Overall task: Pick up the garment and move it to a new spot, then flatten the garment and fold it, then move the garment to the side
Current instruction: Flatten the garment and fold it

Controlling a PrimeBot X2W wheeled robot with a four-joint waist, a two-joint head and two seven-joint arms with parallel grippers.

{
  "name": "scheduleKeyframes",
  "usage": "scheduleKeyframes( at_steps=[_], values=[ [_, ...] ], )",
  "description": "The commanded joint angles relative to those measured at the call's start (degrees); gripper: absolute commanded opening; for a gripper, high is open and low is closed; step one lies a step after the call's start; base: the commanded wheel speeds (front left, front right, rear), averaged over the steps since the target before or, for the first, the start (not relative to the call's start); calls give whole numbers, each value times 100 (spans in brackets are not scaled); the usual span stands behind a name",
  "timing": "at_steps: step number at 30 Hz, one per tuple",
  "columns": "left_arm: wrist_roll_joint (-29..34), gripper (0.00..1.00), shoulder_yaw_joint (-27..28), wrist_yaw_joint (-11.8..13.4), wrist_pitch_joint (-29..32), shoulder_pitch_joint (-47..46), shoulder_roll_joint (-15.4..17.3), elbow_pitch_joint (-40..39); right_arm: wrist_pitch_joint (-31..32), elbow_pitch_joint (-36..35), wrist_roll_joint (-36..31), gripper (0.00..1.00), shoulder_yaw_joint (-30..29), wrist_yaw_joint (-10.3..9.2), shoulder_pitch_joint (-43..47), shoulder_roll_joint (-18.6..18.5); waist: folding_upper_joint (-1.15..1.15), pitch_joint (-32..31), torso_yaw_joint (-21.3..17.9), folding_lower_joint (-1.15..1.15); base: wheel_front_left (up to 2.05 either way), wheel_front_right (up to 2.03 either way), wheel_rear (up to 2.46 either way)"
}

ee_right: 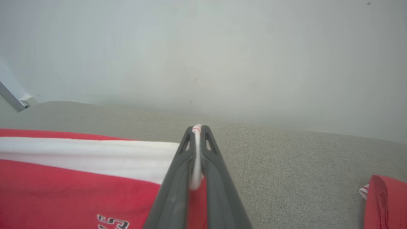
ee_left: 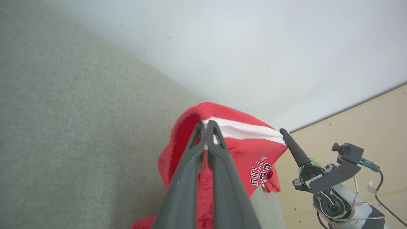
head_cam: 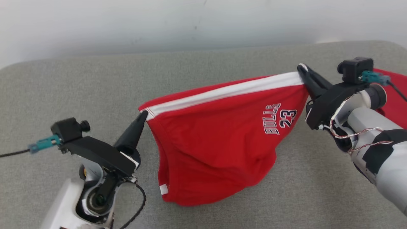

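Above the grey cloth-covered desk point(head_cam: 63, 82), the red garment point(head_cam: 219, 140) hangs stretched between the two arms. Its white band point(head_cam: 222, 91) is pulled into a nearly straight line from lower left to upper right. The left jaws are closed tight on the left end of that band, and the right jaws are pinched shut on the right end. In each wrist view a sliver of white cloth shows squeezed between the dark tips. Below the band the cloth sags in a loose pouch. Whether its lowest fold rests on the desk or hangs just above it, I cannot tell. The lettering point(head_cam: 279, 119) reads sideways in the head view.

This looks like thin, light knit: soft and limp, so it will likely drape and bunch wherever it is not held. The banded edge is probably the firmest part, and its two ends seem the sensible places to hold, since tension between them makes a straight edge for laying flat. So thin a pinch could slip under a hard tug. Another red cloth point(head_cam: 396, 98) lies at the desk's right edge, apart from the garment.
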Motion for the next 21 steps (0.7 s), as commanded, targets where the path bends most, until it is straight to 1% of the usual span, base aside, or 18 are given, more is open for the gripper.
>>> scheduleKeyframes(
  at_steps=[1,5,9,14,21],
  values=[
    [19,0,53,-61,-38,-71,83,-52,-49,-96,67,0,-47,-5,-19,-83,0,-192,-104,0,0,0,0],
    [-73,0,161,-146,54,-227,217,-184,-78,-575,326,0,-227,-5,-88,-367,0,-465,-206,0,0,0,0],
    [-250,0,270,-141,294,-431,357,-361,-86,-1061,483,0,-361,-6,-161,-679,0,-746,-307,0,0,0,0],
    [-346,0,429,-91,524,-703,546,-672,-91,-1591,657,0,-483,-6,-252,-1053,0,-1027,-430,0,0,0,0],
    [-450,0,550,72,800,-994,751,-1149,-90,-2174,972,0,-659,-7,-282,-1514,0,-1260,-547,0,0,0,0]
  ],
)
